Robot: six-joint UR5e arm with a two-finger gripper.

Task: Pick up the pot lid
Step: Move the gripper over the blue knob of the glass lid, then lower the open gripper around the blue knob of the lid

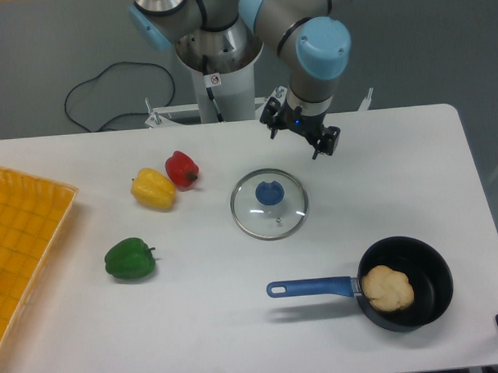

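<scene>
Black saucepan (404, 294) with blue handle (310, 287), nearest the camera at the table's front edge, holding one pale bread-like piece (387, 287); well apart from the task's thing. Pot lid (269, 204): round glass with a metal rim, lying flat on the white table (395, 165) near its middle, blue knob (270, 192) at the centre facing up; nothing touches it. Gripper (300, 135): hanging from the arm's wrist toward the back of the table, its two fingers spread apart with nothing between them. Governing relation: the lid sits on the camera side of the gripper and slightly toward the peppers, near but not beneath it, so the coming move, by my judgement, calls for a short shift forward and sideways to stand over the knob, then a descent. Being round, the lid has no long axis; only the knob looks narrow enough to pinch. Bystanders: red pepper (182, 169) touching or just beside yellow pepper (153, 189), green pepper (130, 258) apart, yellow tray (22, 243) at the left edge
</scene>
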